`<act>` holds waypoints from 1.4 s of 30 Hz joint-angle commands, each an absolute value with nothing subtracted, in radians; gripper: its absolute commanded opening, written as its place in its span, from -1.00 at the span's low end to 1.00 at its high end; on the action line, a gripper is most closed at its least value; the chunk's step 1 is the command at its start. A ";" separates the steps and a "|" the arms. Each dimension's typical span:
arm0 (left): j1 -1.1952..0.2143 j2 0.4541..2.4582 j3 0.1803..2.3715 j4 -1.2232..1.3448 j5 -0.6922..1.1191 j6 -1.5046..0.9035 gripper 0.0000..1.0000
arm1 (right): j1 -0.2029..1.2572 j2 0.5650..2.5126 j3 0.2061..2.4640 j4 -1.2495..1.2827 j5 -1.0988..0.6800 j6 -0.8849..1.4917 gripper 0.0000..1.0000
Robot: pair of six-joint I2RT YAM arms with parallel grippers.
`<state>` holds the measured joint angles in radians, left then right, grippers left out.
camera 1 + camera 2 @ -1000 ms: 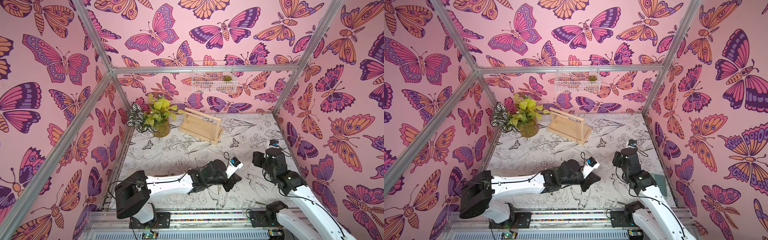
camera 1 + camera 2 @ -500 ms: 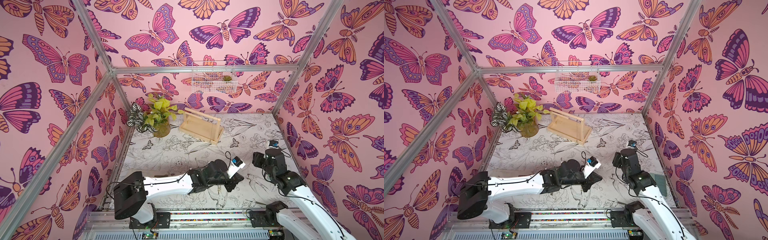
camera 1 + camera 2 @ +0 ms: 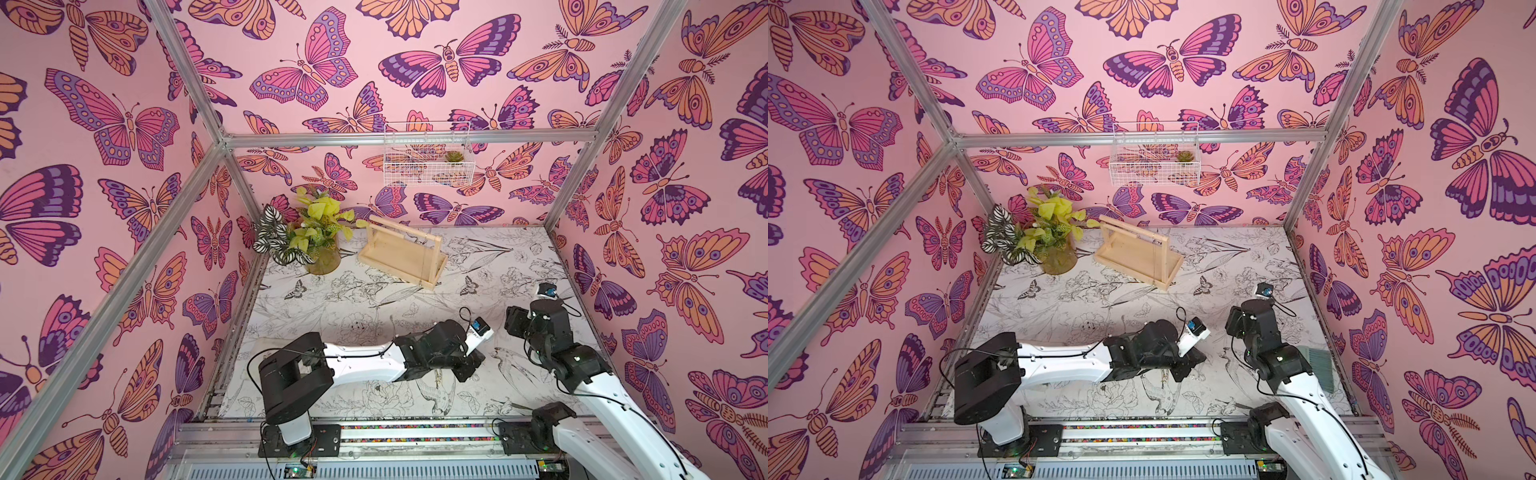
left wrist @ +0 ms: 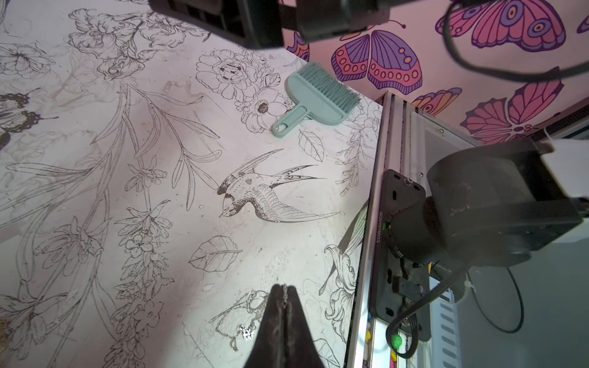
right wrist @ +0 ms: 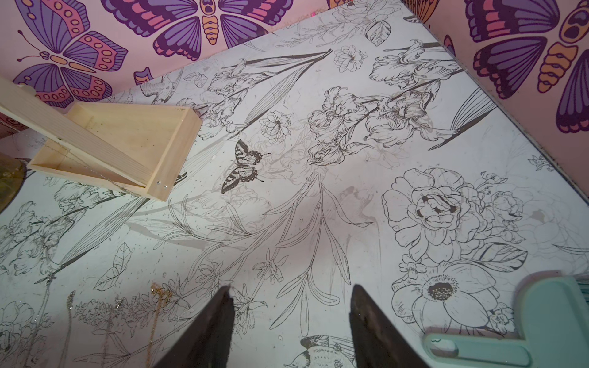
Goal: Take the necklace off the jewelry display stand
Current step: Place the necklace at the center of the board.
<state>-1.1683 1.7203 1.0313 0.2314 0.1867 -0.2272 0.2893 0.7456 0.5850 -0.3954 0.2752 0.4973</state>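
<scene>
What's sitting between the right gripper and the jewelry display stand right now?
Nothing: in the right wrist view, only bare printed tabletop lies between the right gripper and the jewelry display stand.

Plant at counter's back-left corner. Wire basket on back wall, succulent inside. Teal brush lies near right wall.

On my flower-printed table: jewelry display stand and potted plant upper centre, teal brush lower right.
</scene>
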 commanded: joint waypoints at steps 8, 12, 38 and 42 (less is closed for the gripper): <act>-1.060 1.794 1.088 0.227 0.223 -0.187 -1.00 | 0.285 0.780 0.569 -0.356 0.253 0.512 0.22; -1.014 1.833 1.121 0.225 0.250 -0.181 -1.00 | 0.286 0.801 0.569 -0.344 0.244 0.515 0.22; -0.868 2.118 1.361 0.198 0.314 -0.192 -0.19 | 0.285 0.845 0.554 -0.337 0.187 0.522 0.22; -0.870 2.032 1.319 0.199 0.312 -0.190 -0.17 | 0.286 0.847 0.563 -0.345 0.164 0.507 0.21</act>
<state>-0.8745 2.1147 1.3422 0.2012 0.3141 -0.1951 0.2893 0.8444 0.5636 -0.3401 0.1883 0.5083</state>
